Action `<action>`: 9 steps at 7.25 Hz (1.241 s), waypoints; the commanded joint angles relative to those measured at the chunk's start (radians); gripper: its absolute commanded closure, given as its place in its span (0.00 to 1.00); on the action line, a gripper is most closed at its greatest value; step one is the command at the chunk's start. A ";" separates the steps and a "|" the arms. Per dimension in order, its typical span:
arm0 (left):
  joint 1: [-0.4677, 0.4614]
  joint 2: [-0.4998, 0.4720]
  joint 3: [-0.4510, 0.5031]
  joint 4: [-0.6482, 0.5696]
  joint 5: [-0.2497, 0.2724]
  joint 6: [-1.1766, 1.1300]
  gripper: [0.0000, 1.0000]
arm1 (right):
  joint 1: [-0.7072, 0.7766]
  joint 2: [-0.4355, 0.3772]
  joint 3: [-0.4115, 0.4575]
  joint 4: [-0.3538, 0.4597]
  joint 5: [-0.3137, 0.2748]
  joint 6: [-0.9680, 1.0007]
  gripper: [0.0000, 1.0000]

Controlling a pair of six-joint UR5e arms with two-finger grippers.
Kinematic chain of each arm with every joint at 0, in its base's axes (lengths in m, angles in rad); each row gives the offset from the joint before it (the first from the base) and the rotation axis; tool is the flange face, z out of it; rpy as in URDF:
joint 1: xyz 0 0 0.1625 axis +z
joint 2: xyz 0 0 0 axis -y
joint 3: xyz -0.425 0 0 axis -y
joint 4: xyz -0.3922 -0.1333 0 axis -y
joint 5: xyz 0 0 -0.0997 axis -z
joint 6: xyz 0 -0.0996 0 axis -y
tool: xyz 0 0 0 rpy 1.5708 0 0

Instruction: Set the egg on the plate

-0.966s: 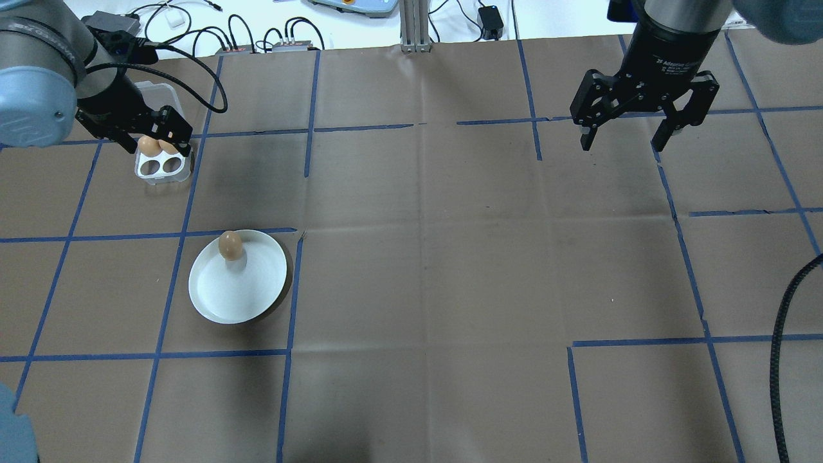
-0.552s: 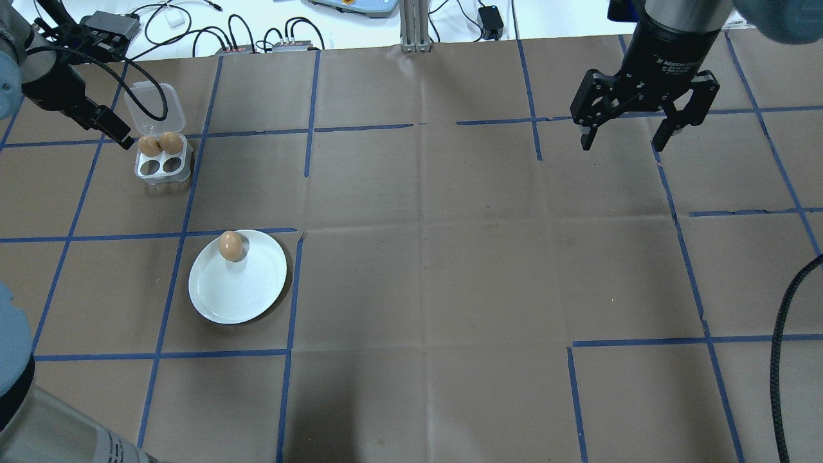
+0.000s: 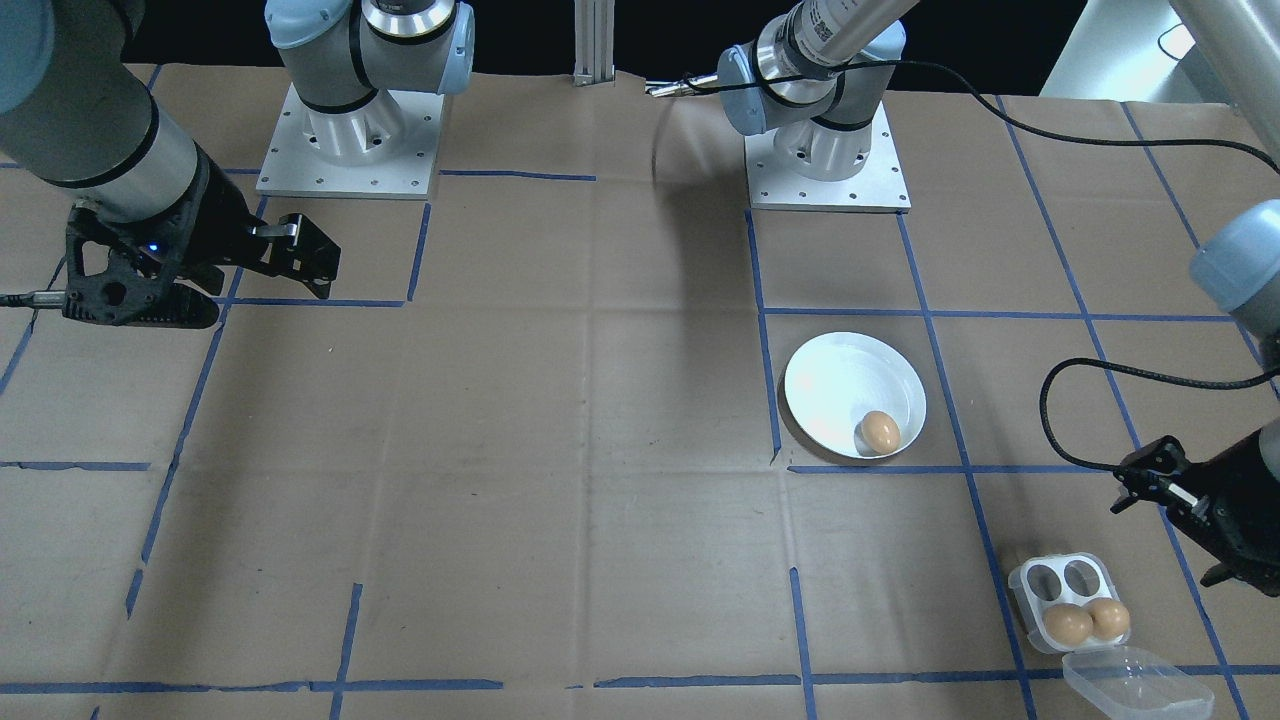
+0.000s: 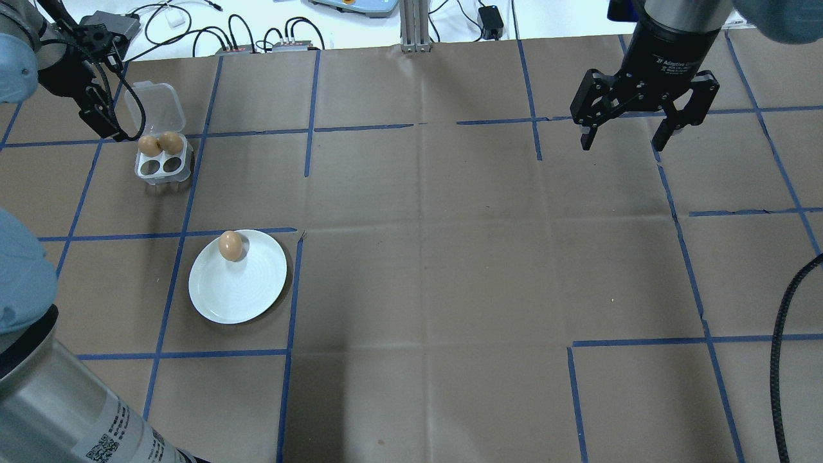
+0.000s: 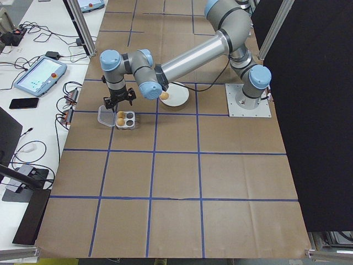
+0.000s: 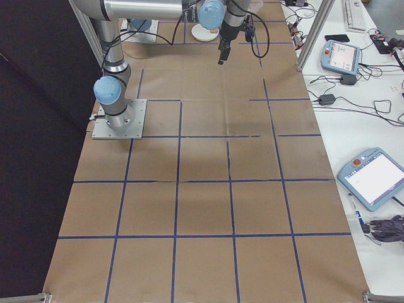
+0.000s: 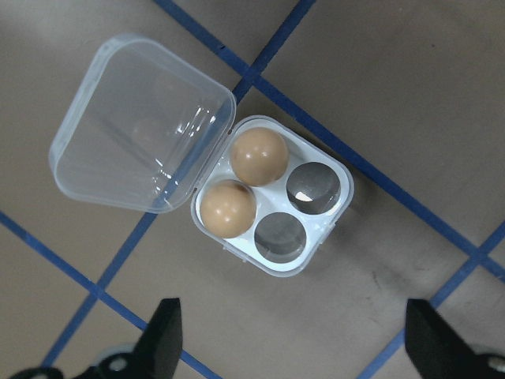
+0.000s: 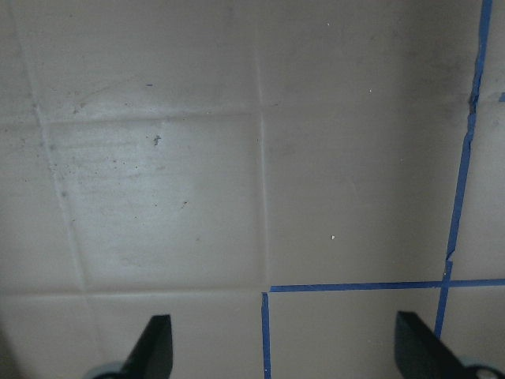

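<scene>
Brown egg [image 4: 231, 245] lies on the white plate [image 4: 247, 299], close to its low rim, so it may roll off if bumped. The left gripper [image 7: 288, 335] hangs wide open above the egg tray [image 7: 317, 229]; the right gripper [image 4: 643, 125] is also wide, empty.

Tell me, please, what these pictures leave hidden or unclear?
- Left gripper: the overhead view shows it edge-on, fingers overlapping.
- Plate: largely hidden behind the right arm in the right-side view.
- Egg tray: too small in the left-side view to show details.
</scene>
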 commanded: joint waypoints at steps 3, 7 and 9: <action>0.000 -0.128 0.039 0.016 0.009 0.063 0.00 | 0.000 0.000 0.000 0.000 0.000 0.000 0.00; -0.003 -0.146 0.022 0.060 0.009 0.045 0.03 | 0.000 0.000 0.000 0.000 0.000 0.000 0.00; -0.005 -0.159 0.021 0.080 0.009 0.043 0.04 | 0.000 0.000 0.000 0.000 0.000 0.000 0.00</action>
